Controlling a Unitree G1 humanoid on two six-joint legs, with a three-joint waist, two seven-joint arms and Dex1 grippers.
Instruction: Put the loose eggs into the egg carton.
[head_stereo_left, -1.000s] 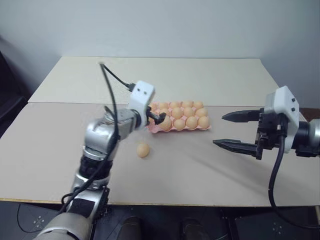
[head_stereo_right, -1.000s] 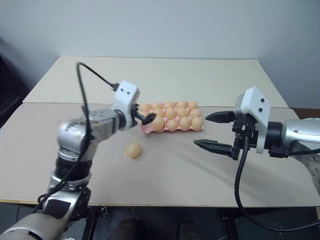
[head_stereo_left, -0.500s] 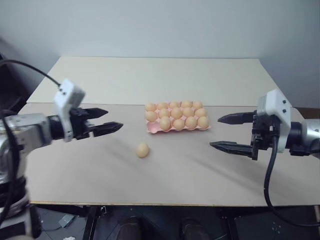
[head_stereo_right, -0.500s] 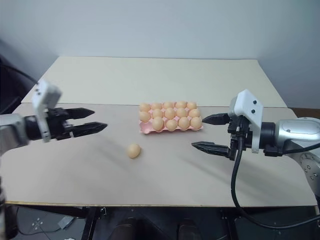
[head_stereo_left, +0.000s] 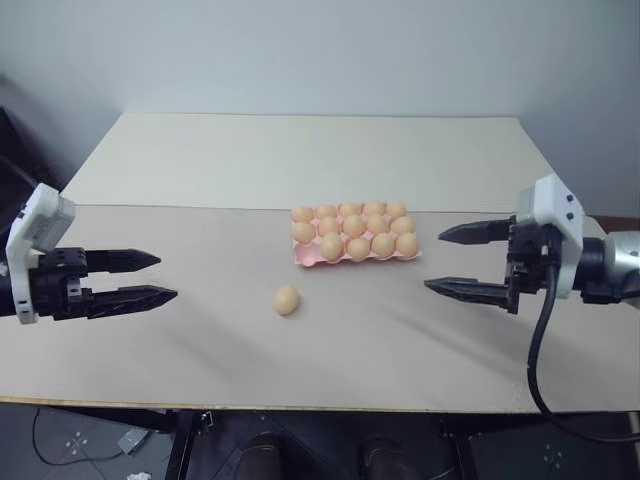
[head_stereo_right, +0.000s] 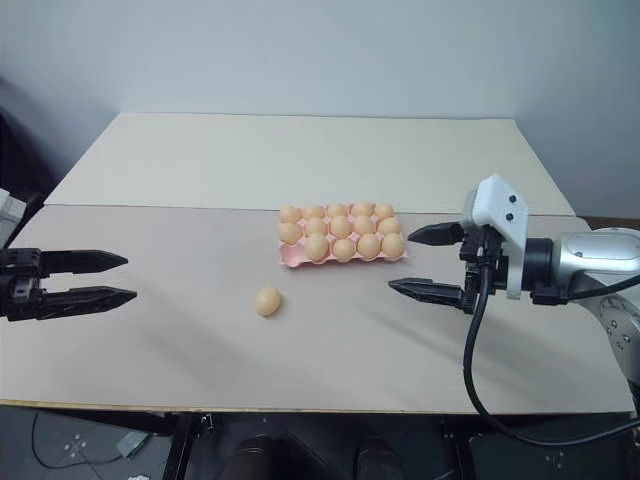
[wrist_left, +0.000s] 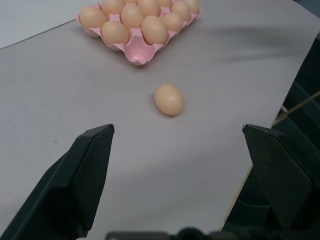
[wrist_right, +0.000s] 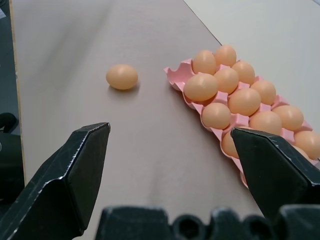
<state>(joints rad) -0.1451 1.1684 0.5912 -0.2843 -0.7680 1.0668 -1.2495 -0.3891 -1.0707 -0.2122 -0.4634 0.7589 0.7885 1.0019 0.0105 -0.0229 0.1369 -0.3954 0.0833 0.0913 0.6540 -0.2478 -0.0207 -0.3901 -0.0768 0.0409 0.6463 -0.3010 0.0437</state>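
Note:
One loose egg (head_stereo_left: 286, 300), tan-orange, lies on the table in front of the egg carton's left end. It also shows in the left wrist view (wrist_left: 169, 99) and the right wrist view (wrist_right: 122, 76). The pale-pink egg carton (head_stereo_left: 306, 259) sits mid-table with several eggs in its cups. One corner cup (wrist_left: 136, 51) nearest the loose egg is bare. My left gripper (head_stereo_left: 168, 276) hovers open and empty far left of the egg, pointing toward it. On the right, beside the carton's right end, my right gripper (head_stereo_left: 432, 261) is also open and empty.
The table (head_stereo_left: 300, 160) is two beige boards with a seam running across just behind the carton. Its front edge (head_stereo_left: 330, 405) lies nearer to me than both grippers. A black cable (head_stereo_left: 538, 350) hangs from the right wrist. A plain wall stands behind.
My left arm has drawn back from the carton's left end and swung out to the far left, its gripper open. The loose egg, the carton and the right gripper have stayed put.

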